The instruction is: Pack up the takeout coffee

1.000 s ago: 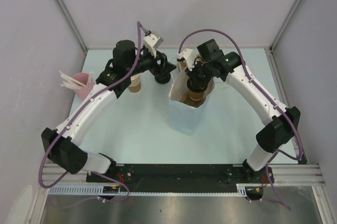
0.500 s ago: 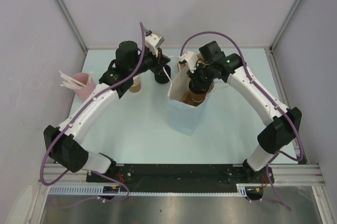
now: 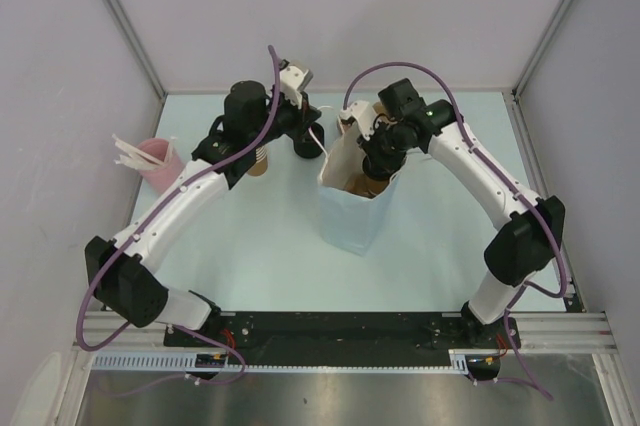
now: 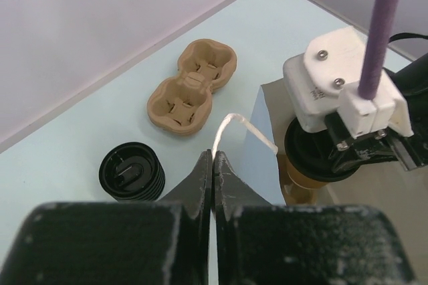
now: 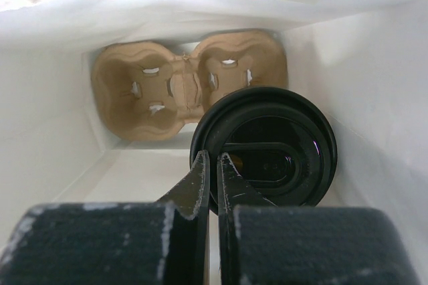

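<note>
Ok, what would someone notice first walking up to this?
The white paper bag stands mid-table with the right gripper inside it, pinching the takeout coffee by its black lid. A pulp carrier lies on the bag's floor. The left gripper pinches the bag's handle.

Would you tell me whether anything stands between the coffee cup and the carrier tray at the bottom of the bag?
Nothing visible does. The right gripper holds the cup by its lid inside the bag, and the tray below shows empty pockets.
</note>
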